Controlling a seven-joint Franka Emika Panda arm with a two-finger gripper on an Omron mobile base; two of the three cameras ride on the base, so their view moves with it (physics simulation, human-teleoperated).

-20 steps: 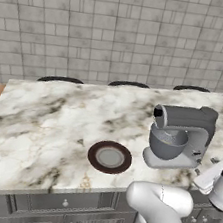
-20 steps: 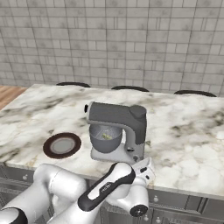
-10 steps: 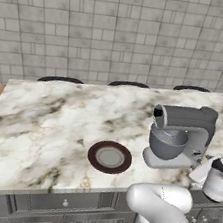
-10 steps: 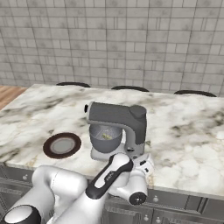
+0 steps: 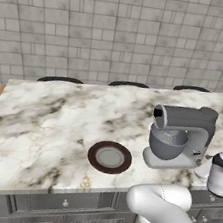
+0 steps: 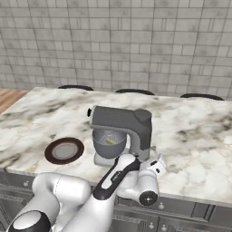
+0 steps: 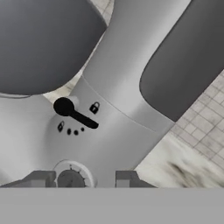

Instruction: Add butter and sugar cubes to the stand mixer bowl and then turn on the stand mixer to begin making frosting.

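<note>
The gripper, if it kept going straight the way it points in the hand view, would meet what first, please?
Most likely the round dial low on the stand mixer column, sitting between the gripper fingertips; the black lever lies just beyond. Depth is hard to judge.

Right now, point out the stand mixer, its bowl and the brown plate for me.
stand mixer (image 5: 187, 118): left base view, side of its grey head.
stand mixer bowl (image 5: 166, 147): left base view, its outer wall.
plate (image 5: 95, 156): left base view, its dark rim.
</note>
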